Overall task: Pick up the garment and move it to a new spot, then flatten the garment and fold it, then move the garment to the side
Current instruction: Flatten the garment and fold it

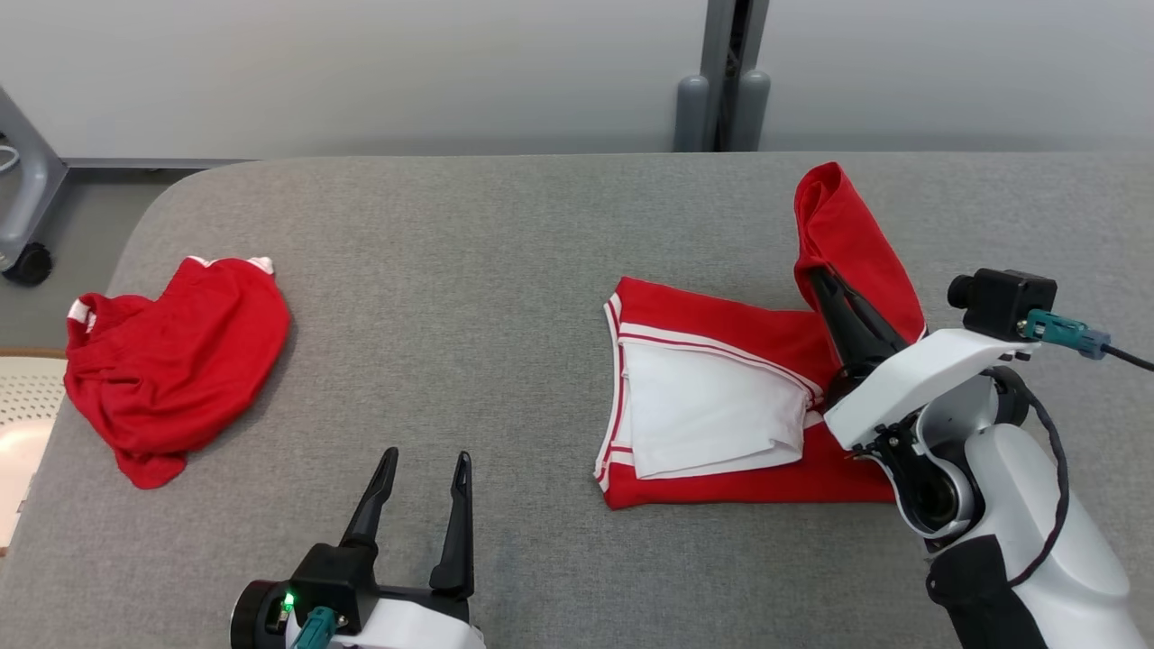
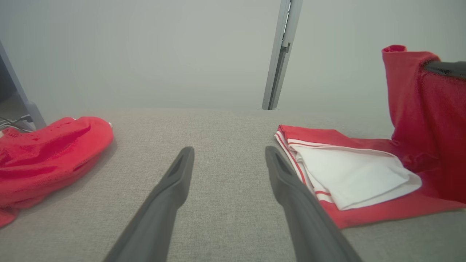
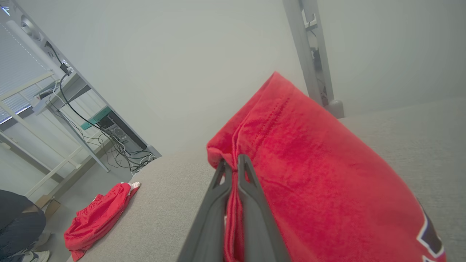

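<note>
The garment (image 1: 721,397) is red with white panels and striped trim, partly folded on the right half of the grey table (image 1: 496,270). My right gripper (image 1: 816,275) is shut on a red edge of it and holds that flap lifted above the table. In the right wrist view the closed fingers (image 3: 233,171) pinch the red cloth (image 3: 309,174), which drapes to the right. My left gripper (image 1: 424,464) stands open near the table's front edge, left of the garment, with nothing between its fingers. The left wrist view shows the garment (image 2: 356,174) lying to the right of the spread fingers (image 2: 182,163).
A second red garment (image 1: 171,361) lies crumpled near the table's left edge, also seen as a red heap (image 2: 43,156) in the left wrist view. A grey post (image 1: 726,81) stands behind the table. A person's leg and shoe (image 3: 22,233) show on the floor at left.
</note>
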